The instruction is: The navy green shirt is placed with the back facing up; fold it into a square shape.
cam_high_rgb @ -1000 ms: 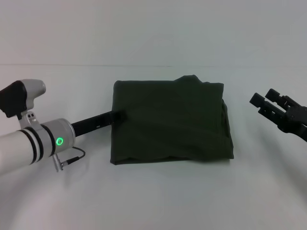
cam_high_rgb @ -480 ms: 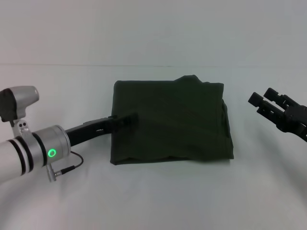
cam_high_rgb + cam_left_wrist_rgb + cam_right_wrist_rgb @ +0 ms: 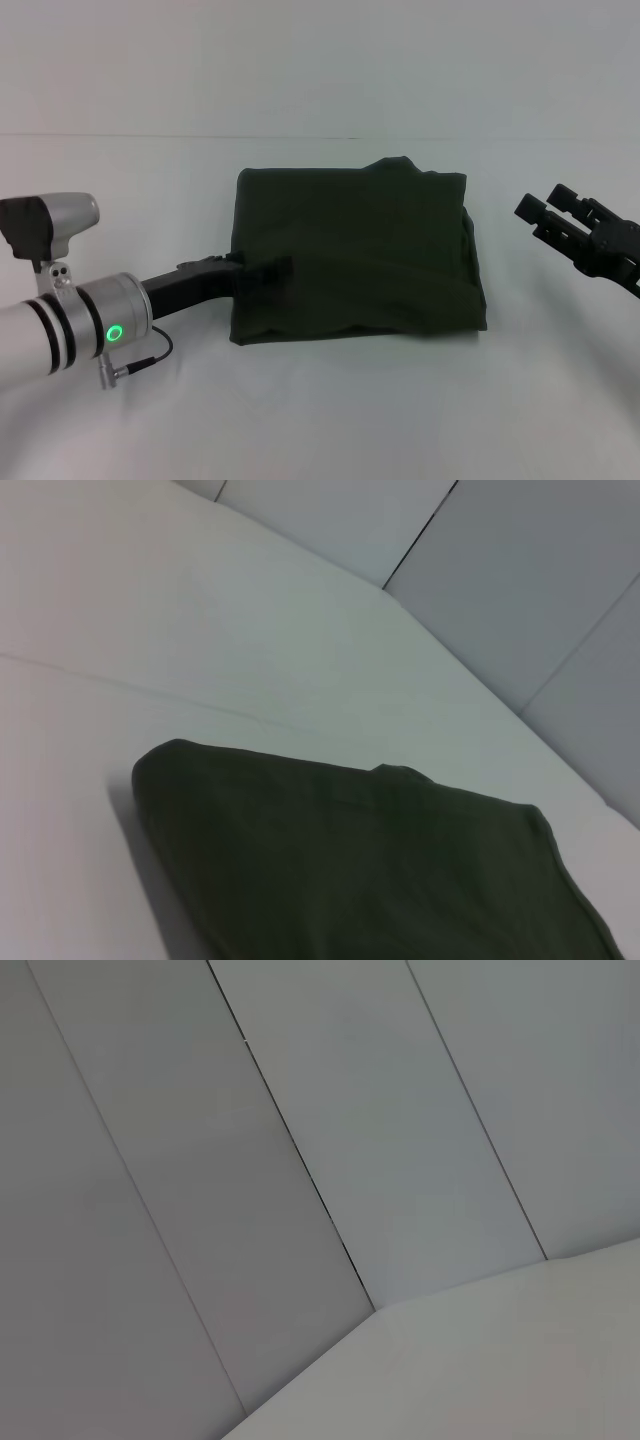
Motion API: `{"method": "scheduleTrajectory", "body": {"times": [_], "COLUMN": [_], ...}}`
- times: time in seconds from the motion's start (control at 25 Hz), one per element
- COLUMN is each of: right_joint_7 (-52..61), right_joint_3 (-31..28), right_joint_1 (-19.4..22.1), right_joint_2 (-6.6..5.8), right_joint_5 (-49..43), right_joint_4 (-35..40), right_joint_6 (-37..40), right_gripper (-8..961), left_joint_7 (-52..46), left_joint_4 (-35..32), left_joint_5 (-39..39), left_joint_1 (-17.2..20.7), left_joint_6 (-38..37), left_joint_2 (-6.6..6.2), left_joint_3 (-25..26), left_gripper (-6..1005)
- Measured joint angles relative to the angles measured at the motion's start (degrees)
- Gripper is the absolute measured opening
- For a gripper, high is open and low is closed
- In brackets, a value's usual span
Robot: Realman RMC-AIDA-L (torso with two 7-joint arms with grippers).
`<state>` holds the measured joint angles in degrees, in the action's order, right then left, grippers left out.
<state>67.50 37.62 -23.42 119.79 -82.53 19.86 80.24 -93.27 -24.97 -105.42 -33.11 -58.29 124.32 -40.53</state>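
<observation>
Olive cotton shirt point(image 3: 355, 255) folded square, faintly creased.

— dark olive-green matt cotton shirt point(image 3: 355, 255), soft weave, faintly creased along folded edges. same dull cloth in left wrist view point(image 3: 370, 870).
— smooth white matt tabletop point(image 3: 320, 420), no shine.
— black matt plastic left gripper point(image 3: 270, 270); satin silver metal arm casing point(image 3: 60, 325).
— black matt plastic right gripper point(image 3: 545, 212).
</observation>
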Motion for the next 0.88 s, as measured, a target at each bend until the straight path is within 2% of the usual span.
{"method": "scheduleTrajectory", "body": {"times": [0.16, 0.28, 0.44, 0.6, 0.88], "right_joint_7": [0.0, 0.0, 0.0, 0.0, 0.0], "right_joint_3": [0.01, 0.07, 0.15, 0.45, 0.79], "right_joint_1": [0.02, 0.04, 0.04, 0.14, 0.29], "right_joint_2": [0.0, 0.0, 0.0, 0.08, 0.09], "right_joint_5": [0.0, 0.0, 0.0, 0.0, 0.0], "right_joint_4": [0.0, 0.0, 0.0, 0.0, 0.0], "right_joint_6": [0.01, 0.01, 0.06, 0.14, 0.3], "right_gripper": [774, 774, 775, 775, 774], "left_joint_7": [6.39, 15.63, 23.29, 26.26, 27.28], "left_joint_4": [-0.03, 0.12, 1.41, 3.18, 5.93], "left_joint_5": [0.19, 1.78, 4.73, 5.2, 4.78], "left_joint_1": [0.29, 0.78, 1.04, 0.77, 0.29], "left_joint_6": [-1.37, -4.15, -6.74, -6.62, -1.41], "left_joint_2": [0.07, 0.28, 0.33, 0.3, 0.17], "left_joint_3": [0.04, 0.41, 0.49, 0.09, -0.13], "left_gripper": [934, 934, 934, 934, 934]}}
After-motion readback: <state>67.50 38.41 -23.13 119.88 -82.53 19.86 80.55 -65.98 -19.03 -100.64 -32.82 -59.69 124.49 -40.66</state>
